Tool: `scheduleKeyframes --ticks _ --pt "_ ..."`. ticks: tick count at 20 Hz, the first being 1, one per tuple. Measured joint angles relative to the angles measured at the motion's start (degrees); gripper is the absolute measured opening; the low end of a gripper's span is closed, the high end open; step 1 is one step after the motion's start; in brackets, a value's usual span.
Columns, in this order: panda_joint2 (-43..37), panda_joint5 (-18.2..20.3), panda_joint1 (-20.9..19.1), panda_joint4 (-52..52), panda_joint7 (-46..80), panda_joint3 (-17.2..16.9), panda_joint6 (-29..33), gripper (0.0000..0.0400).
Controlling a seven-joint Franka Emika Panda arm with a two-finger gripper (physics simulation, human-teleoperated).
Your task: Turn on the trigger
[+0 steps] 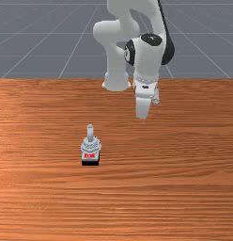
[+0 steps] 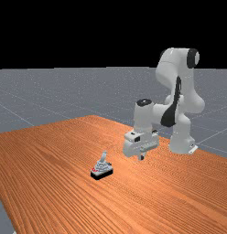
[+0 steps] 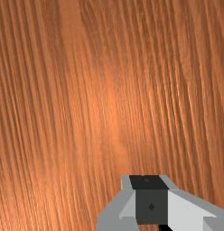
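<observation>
Trigger (image 1: 90,147), grey w/ red marking + blk base, is seen left of ctr, a bit low, in front view. Gripper (image 2: 141,156) is held over table (image 2: 51,155), right of ctr in far view, well apart fr. trigger. Whether jaws are apart or together can't be told.

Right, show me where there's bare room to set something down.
Bare table borders the joystick on the front view's left and right, and toward that camera. A narrower patch separates it from the gripper. Tightest: close around the joystick and beneath the gripper.
</observation>
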Motion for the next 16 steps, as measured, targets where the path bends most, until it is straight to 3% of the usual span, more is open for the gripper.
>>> scheduleKeyframes --ticks 4,7,12,16 --pt "-4.3 0.7 1.3 -6.3 8.4 -0.5 1.6 0.0" --pt "-5.0 2.4 0.6 -7.4 17.0 -2.9 1.8 0.0" --pt "-5.6 1.8 -4.4 -8.3 5.7 -5.8 2.3 0.0" --pt "-5.5 1.7 -6.3 -8.2 2.4 -6.9 2.5 0.0"
